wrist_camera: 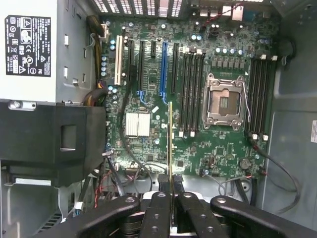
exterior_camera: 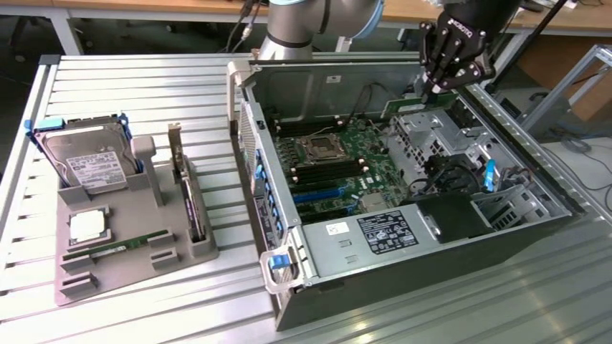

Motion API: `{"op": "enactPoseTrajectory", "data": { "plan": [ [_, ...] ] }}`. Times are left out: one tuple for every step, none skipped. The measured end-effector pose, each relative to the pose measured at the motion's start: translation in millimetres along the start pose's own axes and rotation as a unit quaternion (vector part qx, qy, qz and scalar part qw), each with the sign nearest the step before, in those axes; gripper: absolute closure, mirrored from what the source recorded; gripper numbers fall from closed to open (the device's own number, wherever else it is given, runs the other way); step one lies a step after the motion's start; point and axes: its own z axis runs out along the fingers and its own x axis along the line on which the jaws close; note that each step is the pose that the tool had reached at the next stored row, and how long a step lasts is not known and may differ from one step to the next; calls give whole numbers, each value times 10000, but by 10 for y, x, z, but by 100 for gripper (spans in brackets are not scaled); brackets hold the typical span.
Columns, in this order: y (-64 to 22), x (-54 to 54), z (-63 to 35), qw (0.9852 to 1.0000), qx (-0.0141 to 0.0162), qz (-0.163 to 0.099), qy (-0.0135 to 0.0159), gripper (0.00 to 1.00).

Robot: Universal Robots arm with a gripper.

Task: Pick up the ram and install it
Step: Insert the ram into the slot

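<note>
The black robot claw (exterior_camera: 438,87) is clenched on the ram (exterior_camera: 405,107), a thin, long green circuit-board stick. It holds the stick up in the air over the far end of the big open dark metal computer case (exterior_camera: 431,287). The stick is not in a slot yet.

In the wrist view the claw (wrist_camera: 171,206) pinches the ram (wrist_camera: 171,144) near its middle, and the stick is seen from its thin edge. Under it lies the wide green main board (wrist_camera: 208,153) with its square silver chip socket (wrist_camera: 225,101) and rows of long black slots (wrist_camera: 190,84).

The case lies on its side on a silver slatted metal surface (exterior_camera: 125,86). At the exterior view's left, well apart from the case, sits a grey plastic holder (exterior_camera: 143,269). In it a silver boxy hard drive (exterior_camera: 91,161) stands up, a dark card (exterior_camera: 188,193) stands on its edge, and another green stick (exterior_camera: 120,249) stands on its long edge.
</note>
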Motion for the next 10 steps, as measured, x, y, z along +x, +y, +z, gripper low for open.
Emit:
{"op": "enactPoseTrajectory", "data": {
  "plan": [
    [3,0,9,10000,0,1,0,88],
    [4,0,19,10000,0,0,0,88],
    [4,0,30,10000,0,0,0,88],
    [4,0,39,10000,0,0,0,88],
    [5,0,56,10000,0,0,0,88],
    [5,0,67,10000,0,0,0,88],
    [5,0,85,10000,0,0,1,88],
    [5,0,92,10000,0,0,1,88],
    [5,0,106,10000,0,0,0,88],
    [6,0,120,10000,0,0,1,88]
  ]
}}
